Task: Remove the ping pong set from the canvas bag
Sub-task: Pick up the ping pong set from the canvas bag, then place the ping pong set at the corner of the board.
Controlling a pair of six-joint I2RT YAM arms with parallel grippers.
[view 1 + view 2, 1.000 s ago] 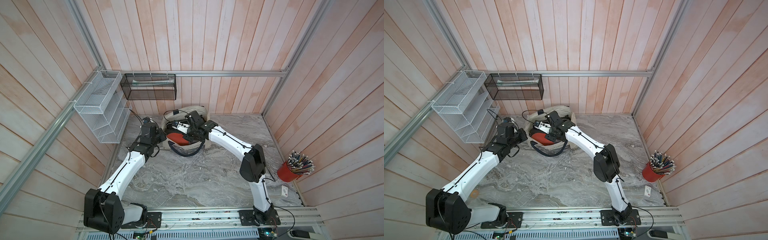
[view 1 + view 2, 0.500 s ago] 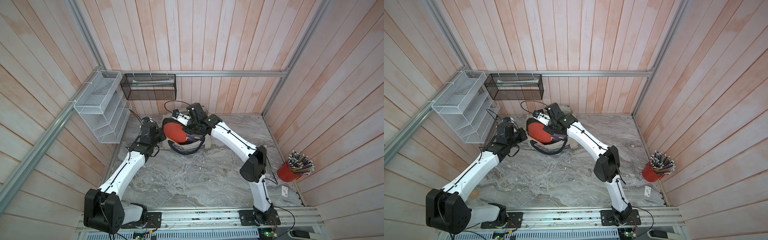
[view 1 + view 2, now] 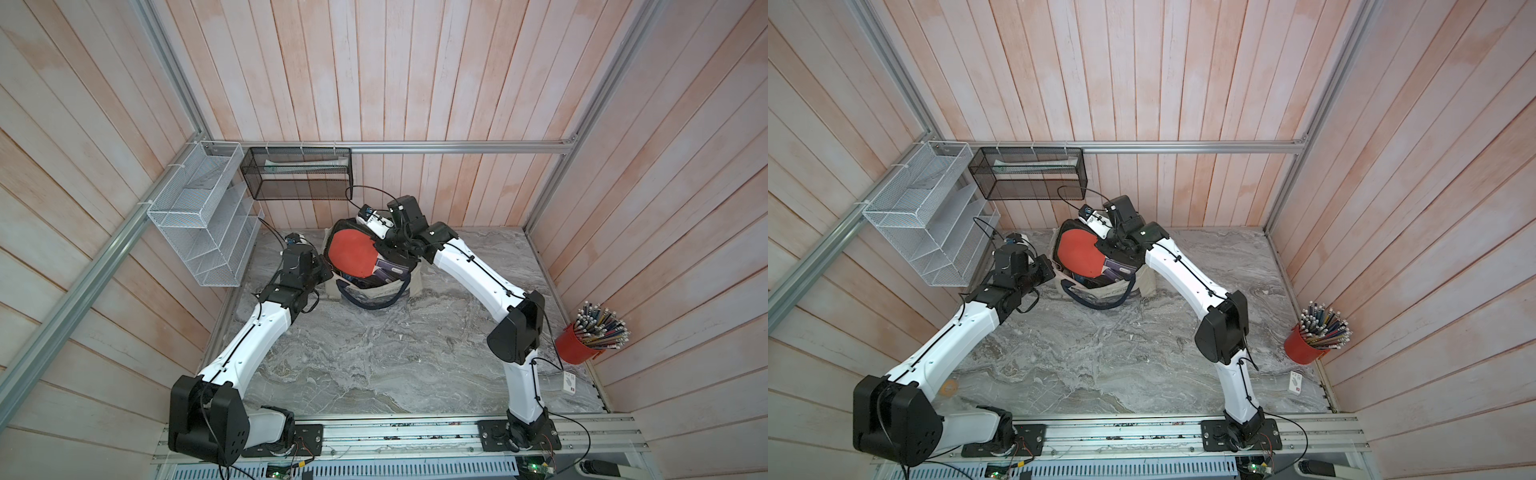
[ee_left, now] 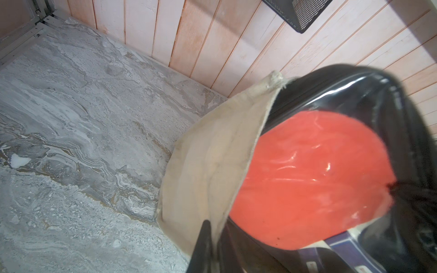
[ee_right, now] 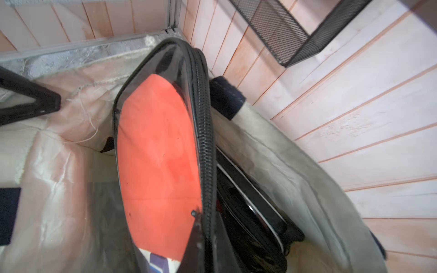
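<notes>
The cream canvas bag (image 3: 376, 293) (image 3: 1100, 296) stands near the back wall, its navy handle hanging down its front. My left gripper (image 4: 214, 236) is shut on the bag's cloth rim (image 4: 212, 153) at its left side. The ping pong set (image 3: 351, 255) (image 3: 1077, 253) is a black zipped case with a clear face over a red paddle. It is raised and tilted, mostly above the bag's mouth. My right gripper (image 5: 208, 236) is shut on the case's zipper edge (image 5: 203, 141). A second dark case (image 5: 248, 201) lies inside the bag.
A white wire rack (image 3: 199, 220) and a black mesh basket (image 3: 299, 174) hang on the walls close above the bag. A red cup of pencils (image 3: 582, 340) and a small card (image 3: 569, 382) sit at the right edge of the marble table.
My right gripper has lifted the case up out of the bag's mouth, and its red face now shows fully. The left arm has held still on the rim.
</notes>
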